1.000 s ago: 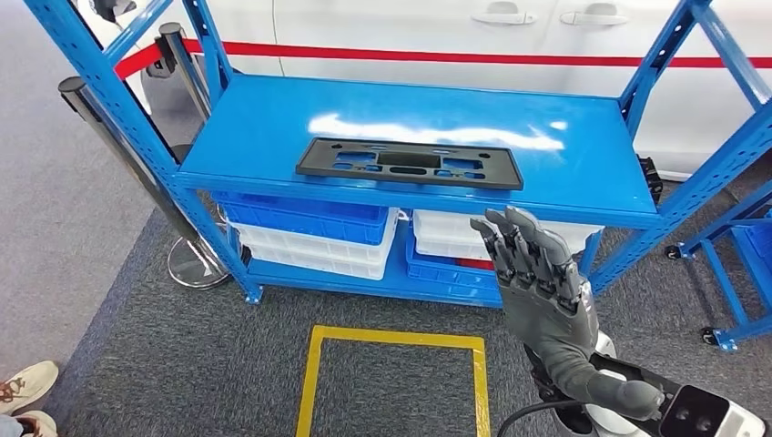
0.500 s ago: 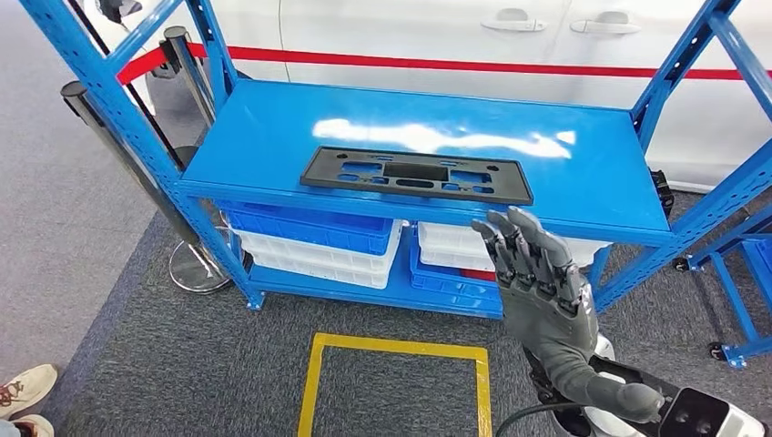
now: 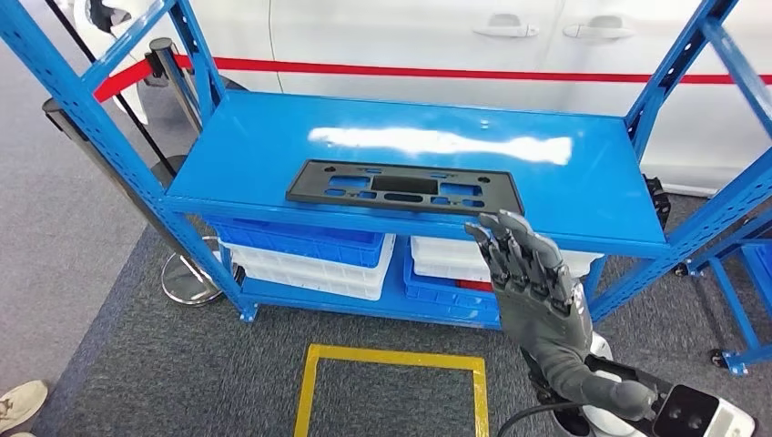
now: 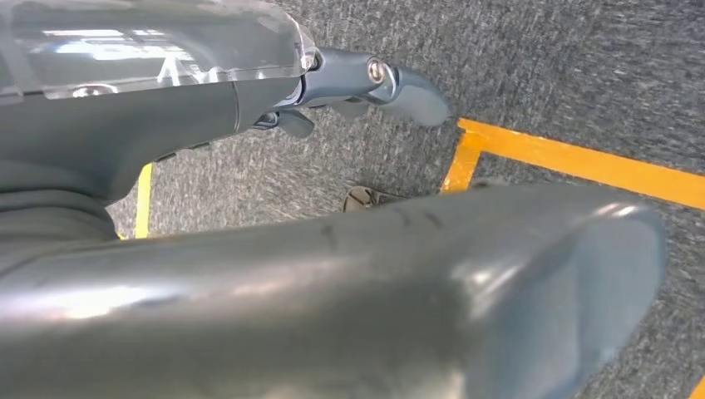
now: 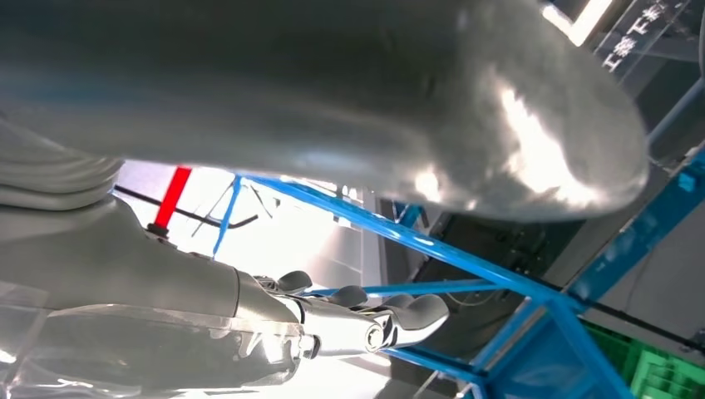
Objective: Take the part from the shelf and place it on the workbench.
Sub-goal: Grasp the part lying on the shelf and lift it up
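Our right hand's fingers (image 3: 510, 246) are raised and slightly spread, holding nothing; the right hand (image 3: 533, 291) hangs in front of the shelf's (image 3: 583, 196) front edge, tips just short of the part (image 3: 405, 186) and not touching it. The part, a flat black plate with cut-outs, lies near the front of the blue top shelf. Below it sit blue and white bins (image 3: 309, 255). Our left hand (image 4: 366, 79) hangs over grey carpet beside yellow tape (image 4: 574, 158), fingers open and extended, holding nothing.
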